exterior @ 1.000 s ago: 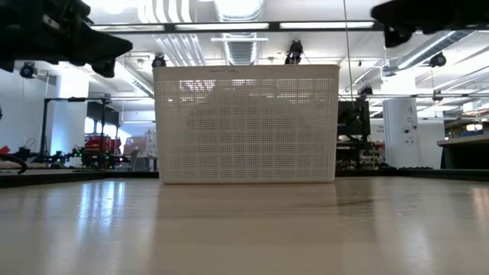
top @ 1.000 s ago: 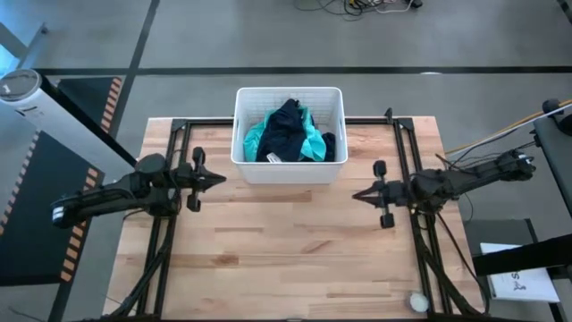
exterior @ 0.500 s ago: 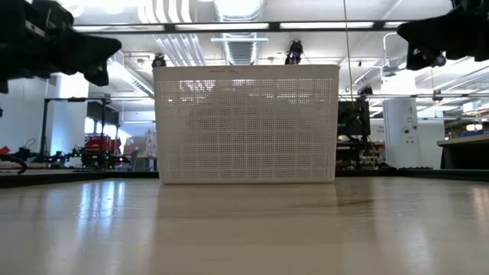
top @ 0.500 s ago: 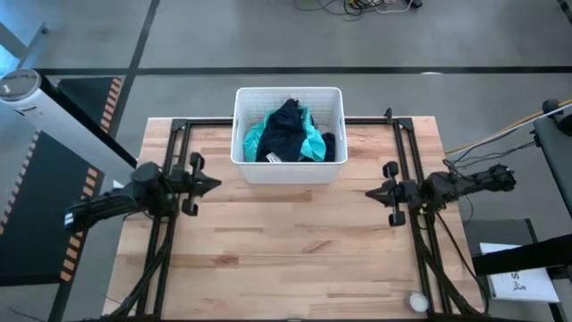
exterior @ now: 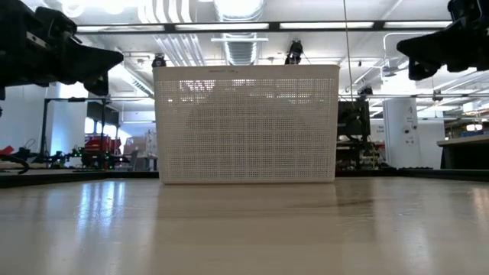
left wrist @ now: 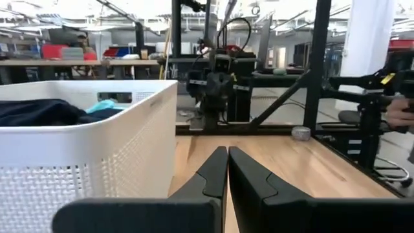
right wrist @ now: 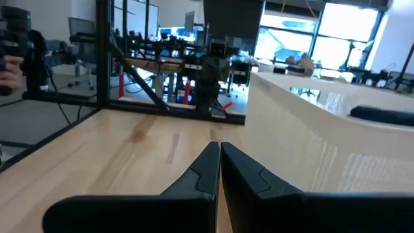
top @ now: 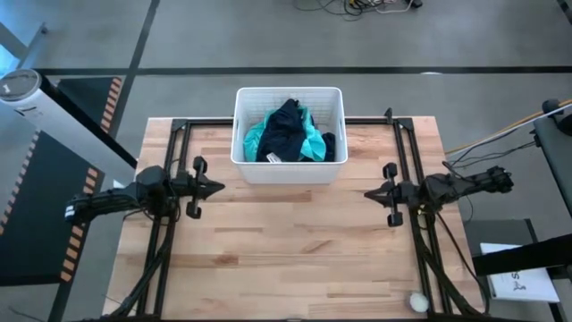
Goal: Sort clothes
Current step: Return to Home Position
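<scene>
The clothes (top: pixel 288 131) lie heaped in a white plastic basket (top: pixel 288 172) at the table's far middle: a dark navy piece on top of a teal shirt (top: pixel 313 141). In the left wrist view a dark garment and a bit of teal (left wrist: pixel 107 105) show above the basket's rim. My left gripper (top: pixel 220 186) hovers shut at the table's left, level with the basket's near wall, pointing right. At the table's right my right gripper (top: pixel 366 193) hovers shut, pointing left. Both grippers are bare.
Black metal frame rails (top: pixel 166 224) run along the table's left and right sides. A small white round object (top: pixel 417 302) lies at the near right corner. The wooden tabletop (top: pixel 286 250) spreads out in front of the basket.
Both arms have drawn back and sunk: the left gripper a little toward the table's near edge, the right gripper toward the right edge. Both have stayed shut. The clothes and the basket have not moved.
</scene>
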Motion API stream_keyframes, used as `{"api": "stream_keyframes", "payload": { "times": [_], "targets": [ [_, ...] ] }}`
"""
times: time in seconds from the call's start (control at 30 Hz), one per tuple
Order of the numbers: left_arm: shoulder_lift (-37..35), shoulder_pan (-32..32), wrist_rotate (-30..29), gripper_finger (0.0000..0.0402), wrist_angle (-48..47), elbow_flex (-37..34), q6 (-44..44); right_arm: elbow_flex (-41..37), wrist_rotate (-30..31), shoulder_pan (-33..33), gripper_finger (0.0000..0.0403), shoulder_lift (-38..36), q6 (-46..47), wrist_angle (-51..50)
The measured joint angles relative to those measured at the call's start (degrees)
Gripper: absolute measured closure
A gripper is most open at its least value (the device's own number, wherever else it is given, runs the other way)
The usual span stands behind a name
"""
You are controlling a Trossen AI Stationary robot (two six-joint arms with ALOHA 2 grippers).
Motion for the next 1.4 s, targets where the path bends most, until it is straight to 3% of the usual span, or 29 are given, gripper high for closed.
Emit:
{"api": "stream_keyframes", "payload": {
  "times": [0.23,0.73,0.97,1.4],
  "targets": [
    [0.25,-0.73,-3.72,0.0401,-4.46,-0.02,-0.79,-0.52,0.00,0.00,0.0403,0.02,-0.02,-0.01],
    [1.63,-0.75,-3.67,0.0401,-4.51,-0.04,-1.17,-1.59,2.86,0.00,0.0403,0.09,1.92,0.55],
    [2.63,-0.75,-3.62,0.0401,-4.52,-0.04,-0.62,-1.61,-1.70,0.01,0.0403,0.20,4.89,-0.13],
    [2.75,-0.75,-3.48,0.0401,-4.42,-0.09,-0.55,-1.64,-2.01,0.00,0.0403,0.02,3.39,-0.21]
  ]
}}
